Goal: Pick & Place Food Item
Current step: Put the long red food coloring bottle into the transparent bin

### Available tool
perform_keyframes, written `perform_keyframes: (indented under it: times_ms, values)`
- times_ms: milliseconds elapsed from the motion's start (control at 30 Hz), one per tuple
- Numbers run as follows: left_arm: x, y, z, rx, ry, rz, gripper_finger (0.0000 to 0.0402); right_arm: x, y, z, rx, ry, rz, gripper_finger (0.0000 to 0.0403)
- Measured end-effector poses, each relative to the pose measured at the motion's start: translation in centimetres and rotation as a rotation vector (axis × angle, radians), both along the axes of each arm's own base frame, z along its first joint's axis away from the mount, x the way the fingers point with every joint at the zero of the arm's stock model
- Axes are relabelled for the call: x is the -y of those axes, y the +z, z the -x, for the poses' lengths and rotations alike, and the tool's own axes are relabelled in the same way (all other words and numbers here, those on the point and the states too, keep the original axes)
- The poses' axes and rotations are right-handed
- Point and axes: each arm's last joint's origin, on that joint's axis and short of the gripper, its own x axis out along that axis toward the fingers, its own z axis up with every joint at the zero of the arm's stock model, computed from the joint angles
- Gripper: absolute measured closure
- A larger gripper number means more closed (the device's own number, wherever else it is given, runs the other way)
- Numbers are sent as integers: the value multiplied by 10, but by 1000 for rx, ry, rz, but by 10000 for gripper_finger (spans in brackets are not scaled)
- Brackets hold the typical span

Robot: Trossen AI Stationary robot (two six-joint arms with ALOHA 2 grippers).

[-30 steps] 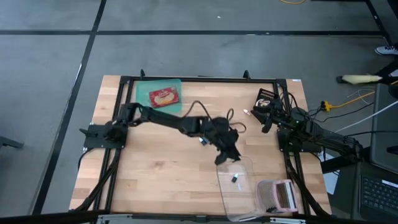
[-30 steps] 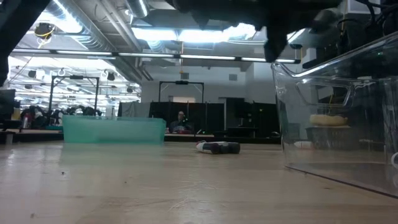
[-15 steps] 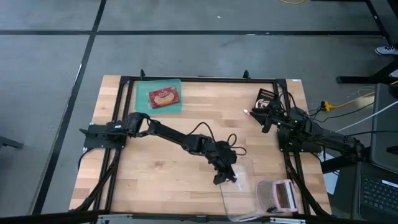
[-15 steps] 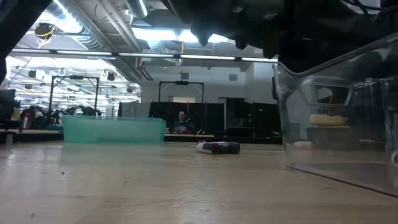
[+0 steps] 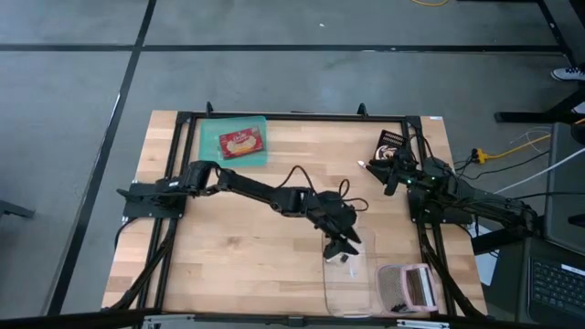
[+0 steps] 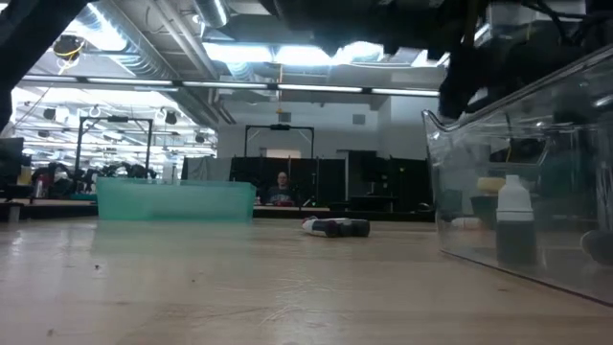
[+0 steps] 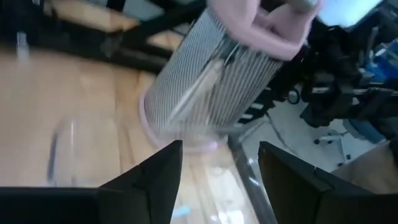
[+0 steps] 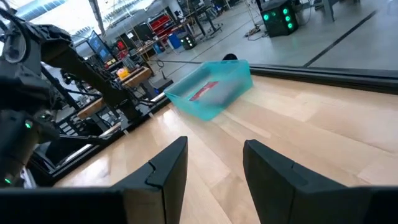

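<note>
1. Small bottle (image 6: 514, 217) with a white cap stands upright inside the clear plastic container (image 5: 352, 279) at the table's (image 5: 228, 238) near right side.
2. Left gripper (image 5: 343, 247) hangs over the container's far end, fingers spread apart, holding nothing.
3. Right gripper (image 5: 391, 179) waits at the table's far right edge, fingers parted and empty.
4. Teal tray (image 5: 233, 142) holds a red packet (image 5: 241, 143).

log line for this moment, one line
left gripper: open over clear bin | bottle: upright in bin | right gripper: open, parked at table's right edge | red pack: in teal tray
</note>
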Motion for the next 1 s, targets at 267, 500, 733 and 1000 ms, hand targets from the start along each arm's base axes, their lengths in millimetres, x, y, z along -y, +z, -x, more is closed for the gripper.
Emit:
perform_keyframes:
  times_ms: [267,500,733,1000]
  values:
    - [-36,55,-1,-108,81,-450,204,-1,20,0,185,29,107,247]
    - [-81,44,35,-506,-96,-855,206,-1,25,1,233,31,134,247]
    - [-109,-4,51,-667,-251,-883,220,-1,25,1,229,34,137,247]
    - [-109,-44,69,-783,-346,-858,238,-1,20,0,181,36,126,247]
